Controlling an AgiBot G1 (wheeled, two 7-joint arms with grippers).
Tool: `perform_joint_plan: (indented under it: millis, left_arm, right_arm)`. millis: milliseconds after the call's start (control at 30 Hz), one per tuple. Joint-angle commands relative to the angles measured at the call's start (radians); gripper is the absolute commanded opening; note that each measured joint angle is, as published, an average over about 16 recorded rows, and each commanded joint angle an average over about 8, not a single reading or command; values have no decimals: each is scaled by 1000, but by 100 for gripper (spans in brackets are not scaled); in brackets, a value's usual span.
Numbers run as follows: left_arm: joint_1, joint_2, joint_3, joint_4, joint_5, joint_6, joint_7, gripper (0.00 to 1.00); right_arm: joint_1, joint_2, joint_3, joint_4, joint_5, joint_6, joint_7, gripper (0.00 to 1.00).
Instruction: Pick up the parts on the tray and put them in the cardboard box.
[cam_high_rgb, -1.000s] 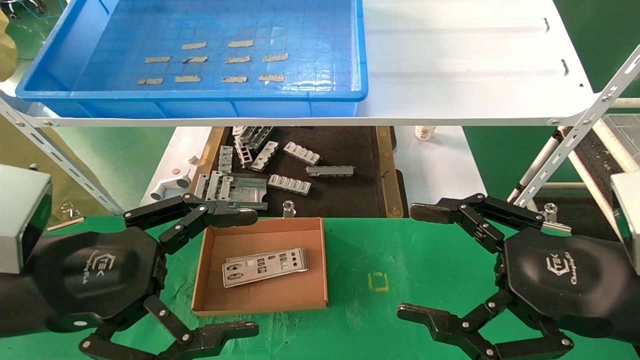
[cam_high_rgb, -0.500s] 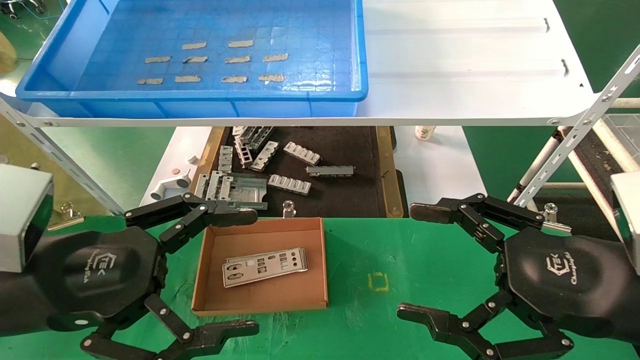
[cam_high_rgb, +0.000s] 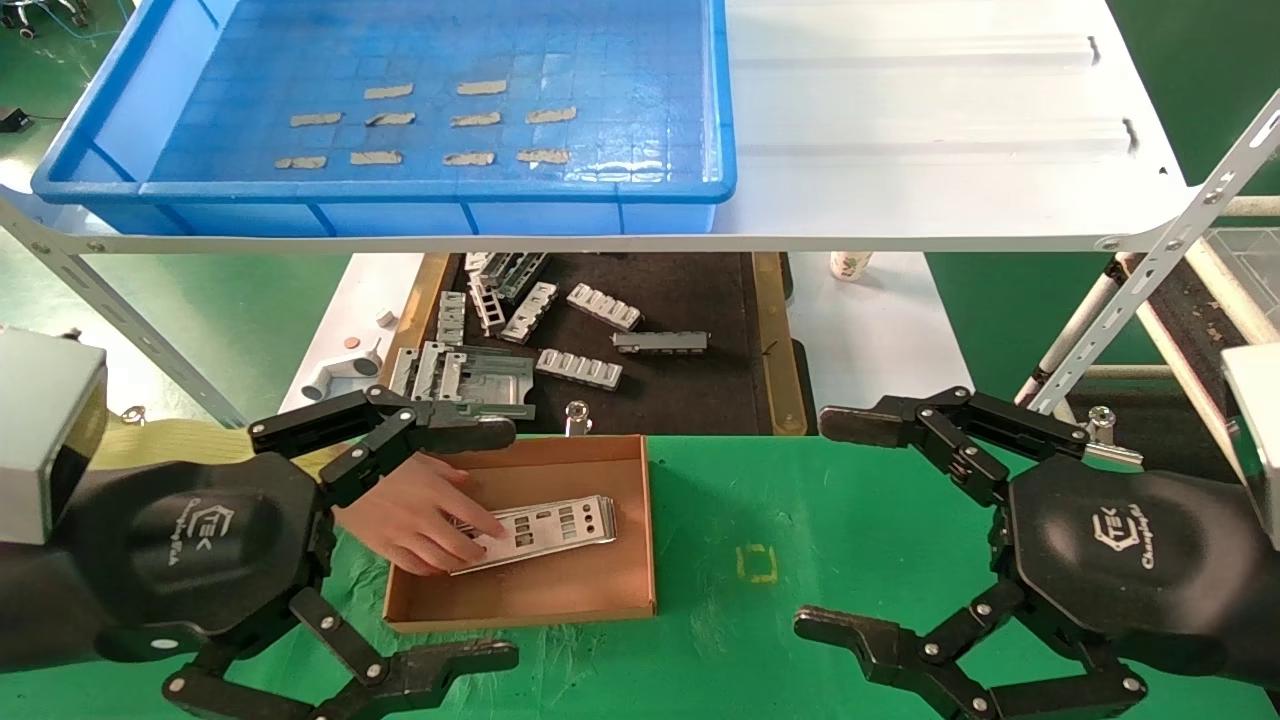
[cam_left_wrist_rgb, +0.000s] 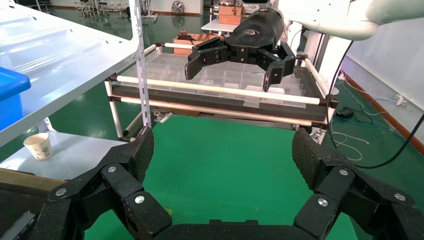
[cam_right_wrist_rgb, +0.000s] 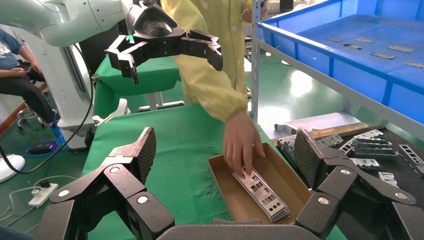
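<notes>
Shiny metal parts (cam_high_rgb: 545, 527); matt cardboard box (cam_high_rgb: 600, 590)

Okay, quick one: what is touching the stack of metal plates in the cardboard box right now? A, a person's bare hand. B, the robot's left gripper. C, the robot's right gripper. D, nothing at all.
A: a person's hand has its fingers on the plates inside the cardboard box, while the left gripper and right gripper both hang open, clear of them.
</notes>
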Motion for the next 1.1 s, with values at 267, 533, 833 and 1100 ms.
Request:
perform_joint_plan:
  millis: [267, 533, 833, 1100]
  left_arm:
    - [0, 0, 0, 1, 0, 0, 0, 100]
    - [0, 0, 0, 1, 0, 0, 0, 100]
    - [0, 0, 0, 1, 0, 0, 0, 100]
    - [0, 0, 0, 1, 0, 0, 0, 100]
  right_arm:
    - [0, 0, 0, 0, 0, 0, 0, 100]
    - [0, 0, 0, 0, 0, 0, 0, 100]
    - [0, 0, 0, 0, 0, 0, 0, 100]
    - [0, 0, 0, 0, 0, 0, 0, 100]
